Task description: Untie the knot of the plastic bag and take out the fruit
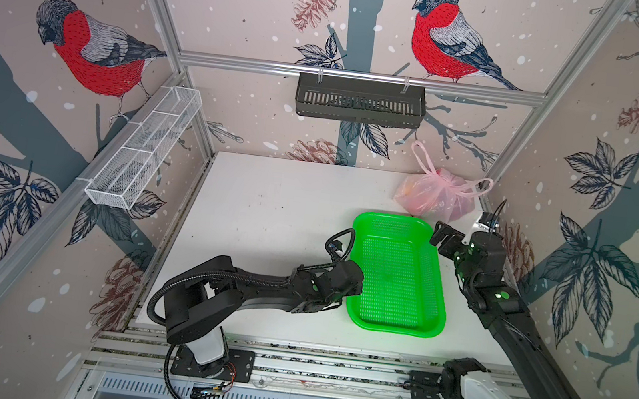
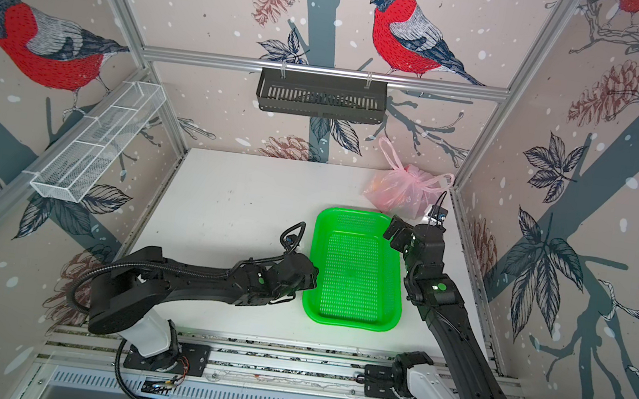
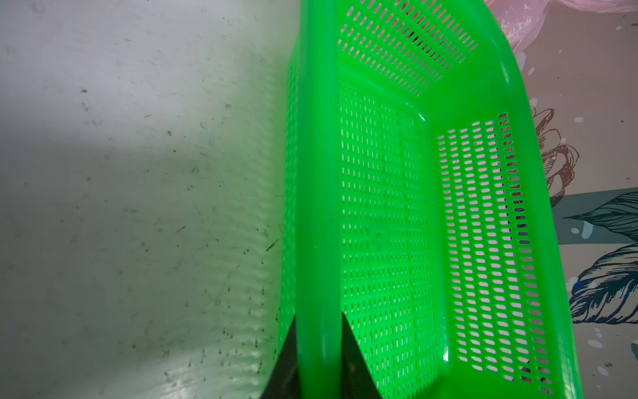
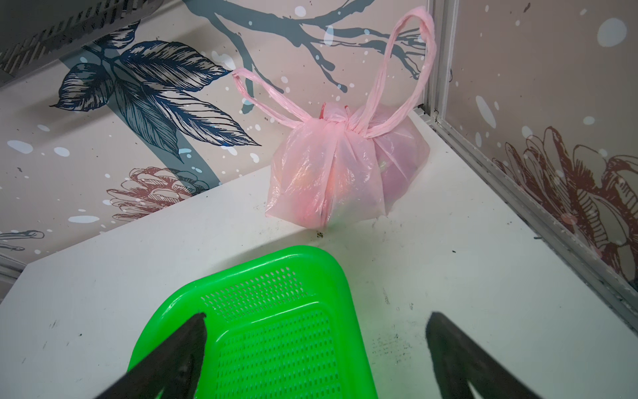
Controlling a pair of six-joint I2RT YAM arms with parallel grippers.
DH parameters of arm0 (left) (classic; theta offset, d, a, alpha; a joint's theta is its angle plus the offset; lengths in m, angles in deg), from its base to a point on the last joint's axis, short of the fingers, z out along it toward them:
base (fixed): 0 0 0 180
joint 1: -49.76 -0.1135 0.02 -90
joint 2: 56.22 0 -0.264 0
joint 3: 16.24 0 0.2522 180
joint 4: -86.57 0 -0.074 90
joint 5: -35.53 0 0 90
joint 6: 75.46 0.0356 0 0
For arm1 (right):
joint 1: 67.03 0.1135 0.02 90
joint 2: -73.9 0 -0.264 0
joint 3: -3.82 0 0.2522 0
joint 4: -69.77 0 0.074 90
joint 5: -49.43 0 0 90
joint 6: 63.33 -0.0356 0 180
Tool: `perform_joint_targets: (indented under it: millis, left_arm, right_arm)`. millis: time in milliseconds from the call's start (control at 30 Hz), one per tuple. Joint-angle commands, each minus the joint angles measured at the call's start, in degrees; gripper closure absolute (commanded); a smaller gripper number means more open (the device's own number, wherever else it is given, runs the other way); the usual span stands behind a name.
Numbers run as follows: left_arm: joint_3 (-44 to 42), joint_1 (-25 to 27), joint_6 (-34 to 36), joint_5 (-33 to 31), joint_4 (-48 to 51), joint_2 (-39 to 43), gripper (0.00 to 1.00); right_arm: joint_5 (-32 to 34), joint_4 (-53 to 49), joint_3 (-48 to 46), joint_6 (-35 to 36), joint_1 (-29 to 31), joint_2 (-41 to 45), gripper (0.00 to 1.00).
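Note:
The pale pink plastic bag [image 1: 435, 199] [image 2: 402, 192] [image 4: 331, 172] stands in the table's far right corner. Its two loop handles stick up from the tied knot [image 4: 336, 115] [image 1: 444, 179]. The fruit [image 4: 300, 176] shows only as dim orange and pink shapes through the plastic. A green perforated tray [image 1: 437, 308] [image 4: 331, 276] lies just in front of the bag. My left gripper [image 3: 319, 317] [image 1: 356, 276] is shut on the tray's left rim [image 3: 317, 207]. My right gripper [image 4: 316, 316] [image 1: 445, 238] hangs open over the tray's far right corner, short of the bag and holding nothing.
A black slotted basket [image 1: 360, 101] hangs on the back wall rail. On the left wall sits a white wire rack [image 1: 144, 148]. An aluminium frame post [image 4: 436, 58] stands right behind the bag. The white table [image 1: 264, 222] stretches left of the tray.

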Motion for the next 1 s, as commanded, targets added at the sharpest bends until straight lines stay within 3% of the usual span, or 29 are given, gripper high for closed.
perform_joint_targets:
  millis: [0, 167, 300, 600, 967]
  left_arm:
    - [0.62, 0.33, -0.4, 0.14, 5.67, -0.72, 0.76]
    - [1.69, 0.45, 0.17, -0.47, 6.98, 0.41, 0.59]
    - [2.31, 0.45, 1.08, -2.53, 10.03, 3.11, 0.52]
    - [4.97, -0.09, 6.15, -14.64, 23.39, 12.02, 0.4]
    - [-7.2, -13.52, 17.87, -9.69, 16.63, 26.0, 0.38]
  right_arm:
    - [-0.71, 1.32, 0.87, 0.62, -0.55, -0.78, 0.01]
    - [-0.75, 1.61, 2.94, 0.79, -1.29, -3.51, 0.01]
    - [-1.09, 3.18, 4.76, 0.84, -1.61, -6.83, 0.01]
    - [-1.18, 6.84, 13.27, -1.03, -2.34, -20.69, 0.01]
    - [3.95, 6.95, 30.34, -5.86, -1.94, -44.68, 0.02]
